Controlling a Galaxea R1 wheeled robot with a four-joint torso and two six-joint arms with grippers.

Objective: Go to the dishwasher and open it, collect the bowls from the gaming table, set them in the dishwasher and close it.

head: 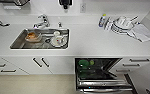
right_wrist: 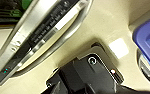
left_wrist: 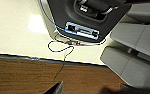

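Now dishwasher (head: 101,75) door hangs open at 5 o'clock below counter (head: 91,42) edge, green bowl (head: 83,63) inside; floor (head: 28,87) open leftward; cannot tell either gripper's state.

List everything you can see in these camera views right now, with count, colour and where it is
Dishwasher: one, steel front, dark interior, under the counter right of the sink, door open and lowered.
Green bowls: at least one, translucent green, on the rack inside the dishwasher; exact count unclear.
Sink: one, steel, set into the white counter.
Dish with orange contents: one, in the sink's left part.
White crockery: a few pieces, in the sink's right part.
Tap: one, chrome, behind the sink.
Bottle: one, blue with yellow cap, on the counter at the back right.
Stacked dishes: a white pile beside the bottle.
Cloth: one, white, right of the dishes.
Cabinet drawers: white, dark bar handles, below the counter.
Blue container: one, on the floor.
Robot base: dark, with cables, on the pale floor.
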